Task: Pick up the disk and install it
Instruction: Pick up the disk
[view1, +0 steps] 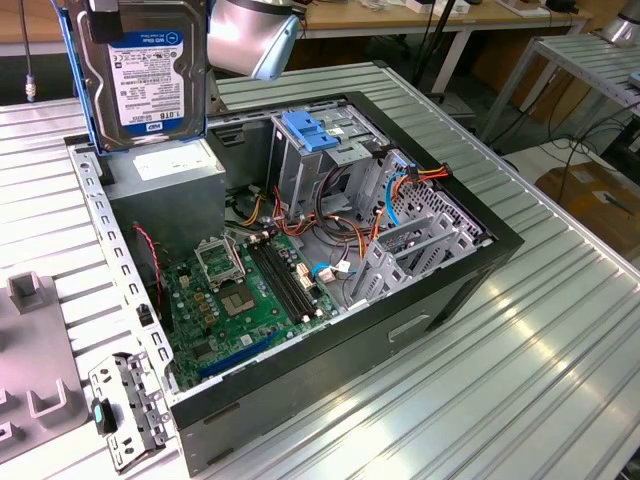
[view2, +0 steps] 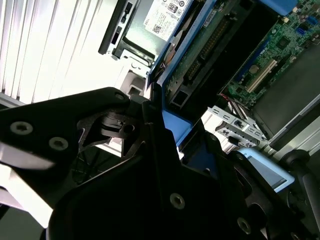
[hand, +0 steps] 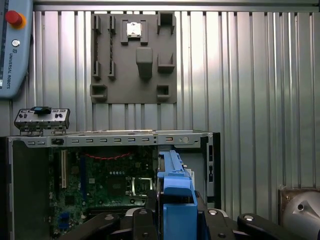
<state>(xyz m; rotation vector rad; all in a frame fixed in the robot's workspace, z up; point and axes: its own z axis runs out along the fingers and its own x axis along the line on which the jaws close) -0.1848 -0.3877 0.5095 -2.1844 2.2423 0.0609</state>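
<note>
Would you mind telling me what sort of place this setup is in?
Probably a robotics lab or workshop: an open computer case sits on a ribbed metal table, workbenches with cables stand behind, and the gripper holds the disk above it.

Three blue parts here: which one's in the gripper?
The disk, blue-framed, held by the gripper above the case; the blue handle sits on the cage, the blue cable lies inside.

Cables (view1: 335, 232) seemingly crowd the cage (view1: 300, 182) near the disk (view1: 150, 75)
</note>
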